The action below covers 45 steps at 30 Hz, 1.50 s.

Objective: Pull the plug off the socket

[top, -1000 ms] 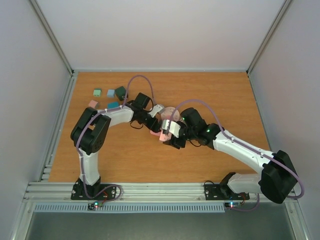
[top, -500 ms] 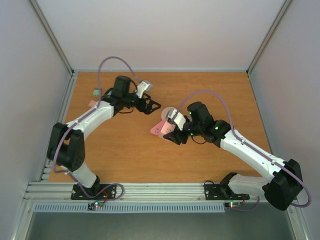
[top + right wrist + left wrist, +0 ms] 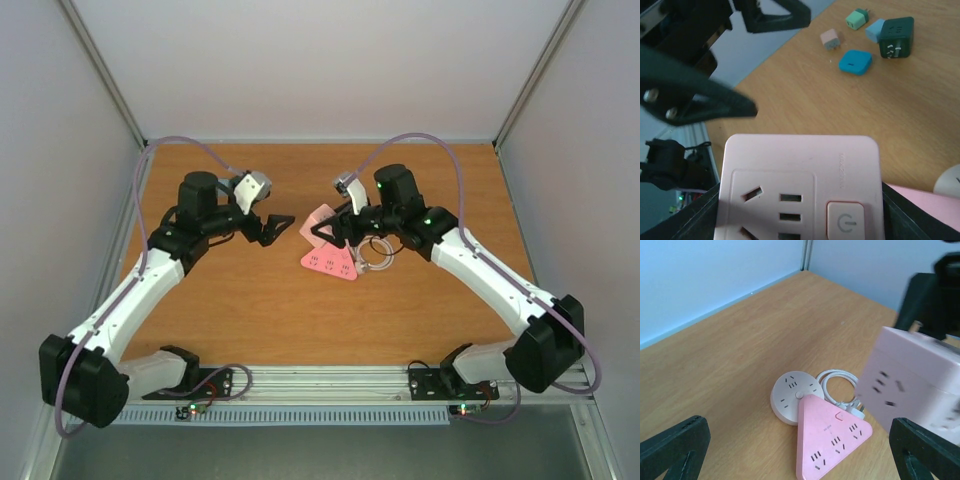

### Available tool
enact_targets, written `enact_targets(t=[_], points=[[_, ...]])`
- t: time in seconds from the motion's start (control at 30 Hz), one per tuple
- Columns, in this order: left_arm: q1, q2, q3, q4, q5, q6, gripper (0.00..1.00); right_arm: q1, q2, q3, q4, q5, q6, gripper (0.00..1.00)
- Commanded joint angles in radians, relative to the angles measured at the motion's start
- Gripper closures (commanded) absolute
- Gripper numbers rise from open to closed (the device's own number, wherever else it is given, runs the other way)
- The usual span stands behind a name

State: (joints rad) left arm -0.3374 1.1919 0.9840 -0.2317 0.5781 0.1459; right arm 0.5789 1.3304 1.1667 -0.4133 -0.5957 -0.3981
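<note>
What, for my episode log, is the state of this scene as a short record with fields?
right gripper: shut on pink cube socket, held above the table
left gripper: open, empty, pointing toward the cube socket
cube faces in view: no plug inserted
lying on table: pink triangular strip, partly over round socket; coiled white cable beside them
also on table: teal adapter, dark green cube
</note>
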Motion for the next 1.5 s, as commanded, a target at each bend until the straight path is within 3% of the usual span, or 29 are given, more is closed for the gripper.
enact_targets(t=[0.0, 0.27, 0.53, 0.87, 0.97, 1.1, 1.23, 1.47], points=[[-0.053, -0.056, -0.034, -0.011, -0.032, 0.091, 0.00, -0.007, 0.067, 0.093, 0.067, -0.075, 0.177, 0.90], [-0.152, -0.066, -0.029, 0.022, -0.082, 0.114, 0.00, -0.010, 0.141, 0.127, 0.143, -0.087, 0.335, 0.92], [-0.201, 0.006, 0.019, 0.056, -0.156, 0.116, 0.02, -0.011, 0.151, 0.120, 0.160, -0.109, 0.378, 0.92], [-0.226, 0.044, 0.042, 0.041, -0.221, 0.148, 0.36, -0.014, 0.167, 0.105, 0.172, -0.124, 0.438, 0.90], [-0.223, 0.041, 0.033, 0.012, -0.247, 0.147, 0.44, -0.021, 0.169, 0.099, 0.173, -0.133, 0.442, 0.76], [-0.195, 0.045, 0.022, -0.032, -0.222, 0.116, 0.52, -0.050, 0.179, 0.109, 0.162, -0.143, 0.447, 0.45], [-0.139, 0.040, 0.005, -0.042, -0.198, 0.091, 0.61, -0.081, 0.193, 0.122, 0.154, -0.151, 0.449, 0.30], [0.012, 0.045, -0.009, -0.116, -0.165, 0.055, 0.63, -0.130, 0.217, 0.149, 0.093, -0.142, 0.355, 0.05]])
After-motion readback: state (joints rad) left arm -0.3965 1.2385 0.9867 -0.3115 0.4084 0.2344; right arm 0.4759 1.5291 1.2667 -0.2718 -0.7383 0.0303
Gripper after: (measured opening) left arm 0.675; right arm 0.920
